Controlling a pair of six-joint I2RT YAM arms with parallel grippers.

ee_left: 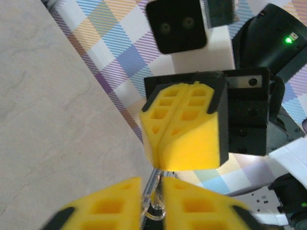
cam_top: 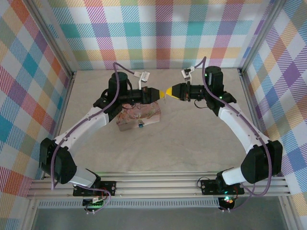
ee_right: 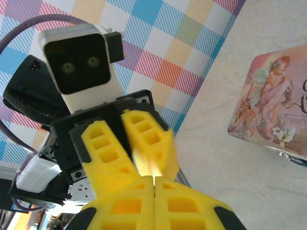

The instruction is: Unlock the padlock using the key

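Right gripper (ee_left: 172, 129) clenched on the key (ee_left: 152, 184), padlock (cam_top: 140, 124) at seven o'clock, nearer left gripper (cam_top: 158, 94), whose hold I cannot tell.

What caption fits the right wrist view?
Shut right gripper facing the left gripper tip to tip, pink tin beside.

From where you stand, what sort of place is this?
Probably a robot test cell: a left arm and a right arm bolted to a metal rail at the near edge of a pale table, plaid panels walling it in, and a pink tin set out as a prop.
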